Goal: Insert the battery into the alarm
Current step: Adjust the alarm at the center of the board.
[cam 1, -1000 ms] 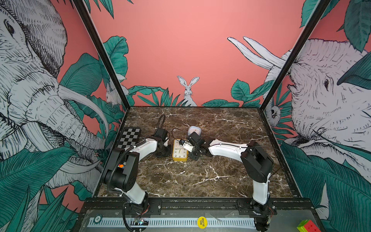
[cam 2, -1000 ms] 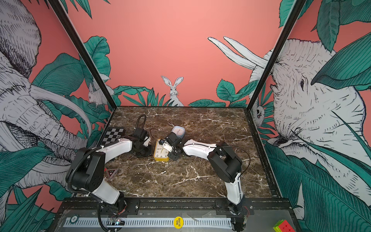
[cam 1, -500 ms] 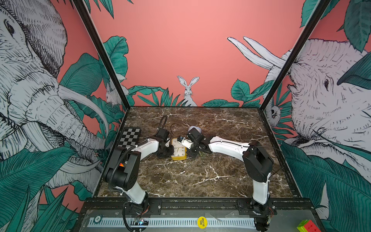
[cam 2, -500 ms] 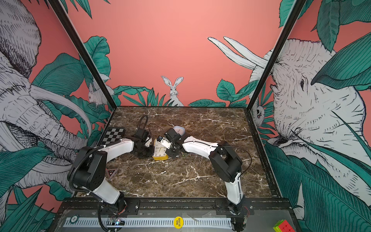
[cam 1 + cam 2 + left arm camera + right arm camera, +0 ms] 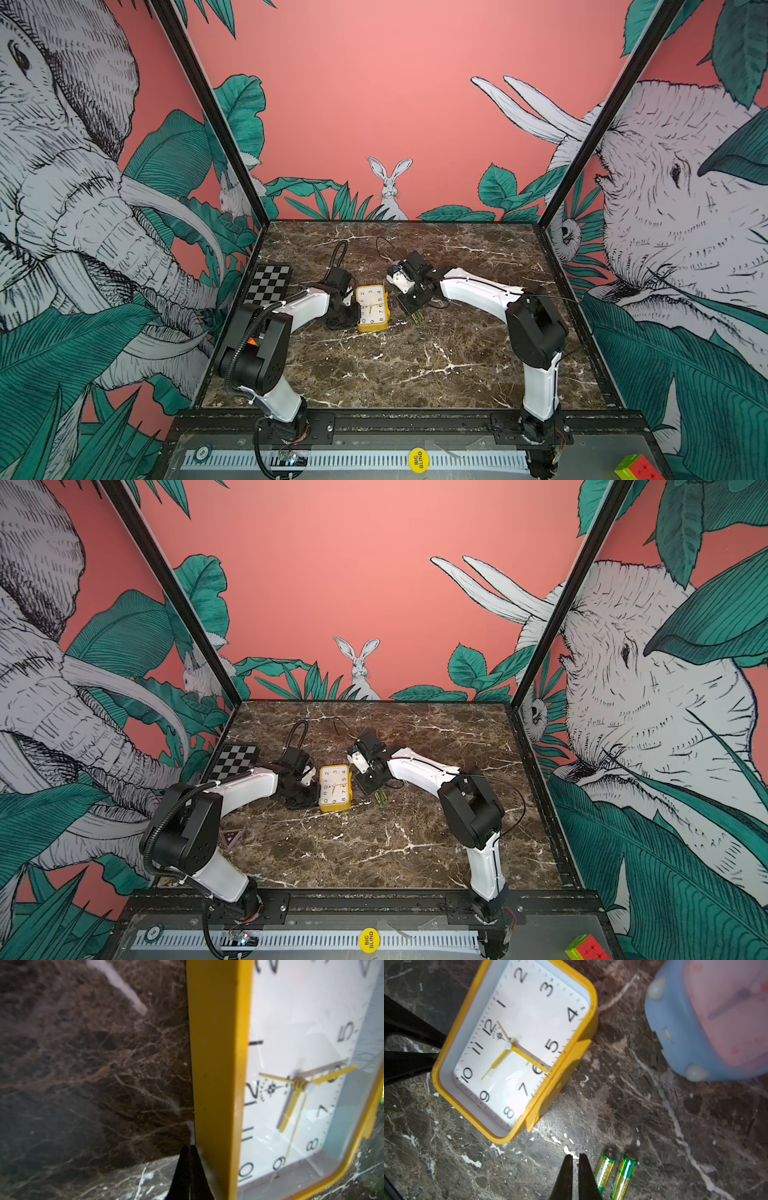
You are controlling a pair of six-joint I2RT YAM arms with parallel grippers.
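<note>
The yellow alarm [image 5: 372,307] lies on its back on the marble worktop [image 5: 415,374] between the two arms, dial facing up in both top views [image 5: 334,788]. The left claw [image 5: 190,1147] is pressed together, with nothing between its tips. They sit right at the yellow side wall of the alarm [image 5: 218,1064], on the edge nearest the 12. From the right wrist camera the two black fingers [image 5: 411,1028] of that claw come to a point against the same edge of the alarm [image 5: 517,1049].

Two green batteries [image 5: 605,1167] lie side by side on the bare worktop, loose, a little way off the alarm's stand side by the 6. They show as a small green pair in both top views [image 5: 417,318] [image 5: 380,798]. The right claw [image 5: 576,1155] hangs just beside them with only a sliver of a gap between its tips, and it grips nothing. I cannot tell whether it brushes the nearer battery.

A blue clock [image 5: 695,1032], blurred, sits on the worktop further along, apart from the yellow one
</note>
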